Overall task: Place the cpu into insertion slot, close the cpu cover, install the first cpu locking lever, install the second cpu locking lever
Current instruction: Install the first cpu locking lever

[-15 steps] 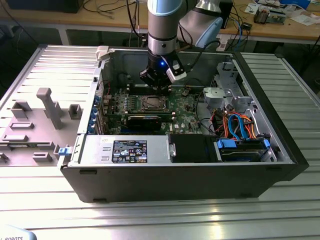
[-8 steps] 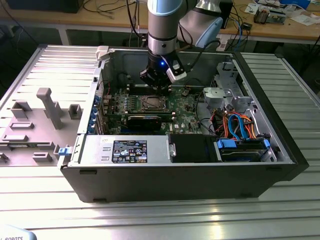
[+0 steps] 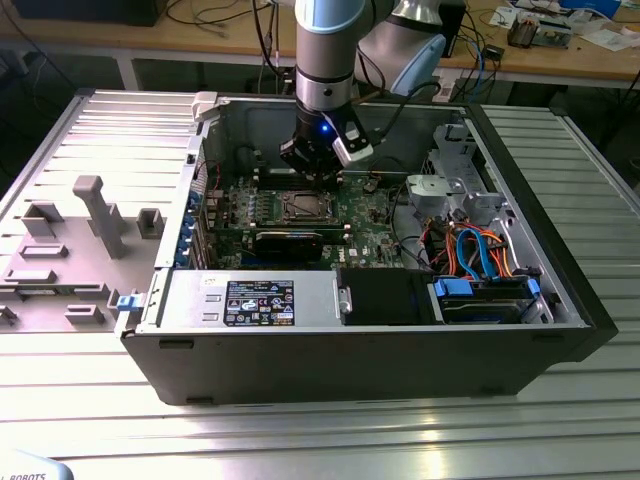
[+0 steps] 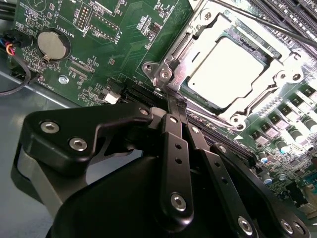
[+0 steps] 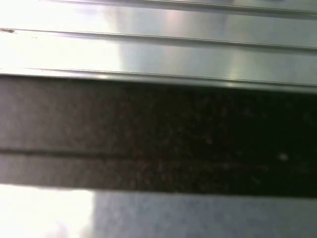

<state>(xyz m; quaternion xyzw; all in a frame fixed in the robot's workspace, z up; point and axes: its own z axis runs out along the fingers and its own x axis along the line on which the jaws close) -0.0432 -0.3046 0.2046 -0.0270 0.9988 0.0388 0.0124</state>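
Observation:
The cpu point(image 4: 230, 69), a plain silvery square, lies in the socket on the green motherboard point(image 4: 124, 44). The cpu cover point(image 4: 198, 42), a silvery frame, lies flat around it. In the second wrist view my gripper point(image 4: 177, 100) has its black fingers pressed together, with the tips just off the socket's corner by the cover's screw tab point(image 4: 163, 74). Nothing shows between them. In the exterior view the gripper point(image 3: 312, 172) hangs inside the open computer case, just behind the socket point(image 3: 300, 208).
A coin battery point(image 4: 51, 45) sits on the board away from the socket. In the case are a black card point(image 3: 290, 240), a power supply point(image 3: 250, 300) and a drive bay with blue and orange cables point(image 3: 480, 255). A grey fixture point(image 3: 90, 215) stands at the exterior view's left.

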